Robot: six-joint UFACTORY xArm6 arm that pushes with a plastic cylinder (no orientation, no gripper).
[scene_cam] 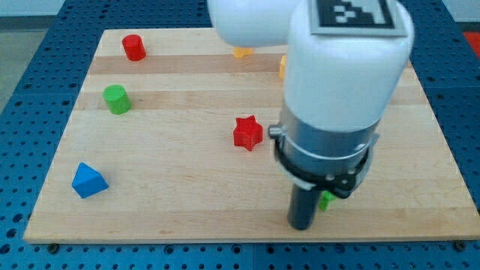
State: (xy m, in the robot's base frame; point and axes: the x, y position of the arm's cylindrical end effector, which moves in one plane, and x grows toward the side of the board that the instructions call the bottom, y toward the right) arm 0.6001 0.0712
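Note:
My tip (301,224) rests on the wooden board near the view's bottom edge, right of centre. A small green block (326,200) sits right beside the rod on its right, mostly hidden behind it, so its shape is unclear. Whether they touch cannot be told. A red star block (247,133) lies up and to the left of the tip. Near the board's bottom left is a blue triangular block (88,181).
A green cylinder (116,99) and a red cylinder (134,47) stand at the left and top left. Two yellow-orange blocks (241,52) (283,67) peek out from behind the white arm at the top. The wooden board (172,195) lies on a blue perforated table.

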